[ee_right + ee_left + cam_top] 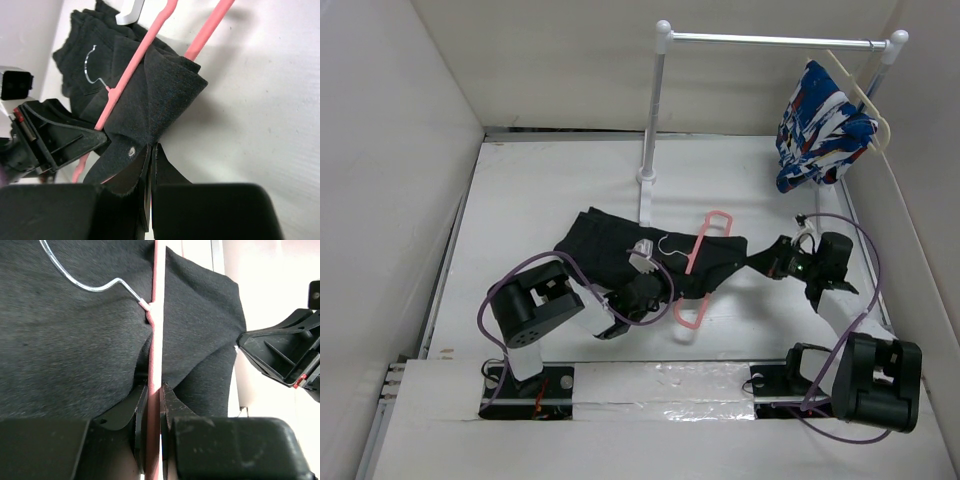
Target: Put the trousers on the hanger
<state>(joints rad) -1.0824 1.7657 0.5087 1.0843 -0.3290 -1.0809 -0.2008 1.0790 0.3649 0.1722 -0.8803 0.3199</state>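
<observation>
White table (250, 125) beneath the black trousers (75, 340), pink hanger (156, 340) lying across them. Your left claw (153, 387) clamps its bar, your right claw (151, 149) pinches the fabric edge. Tug too hard and the cloth may slide off.

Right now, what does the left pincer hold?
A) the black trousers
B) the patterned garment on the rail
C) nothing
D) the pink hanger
D: the left wrist view shows the left pincer closed on the thin bar of the pink hanger.
</observation>
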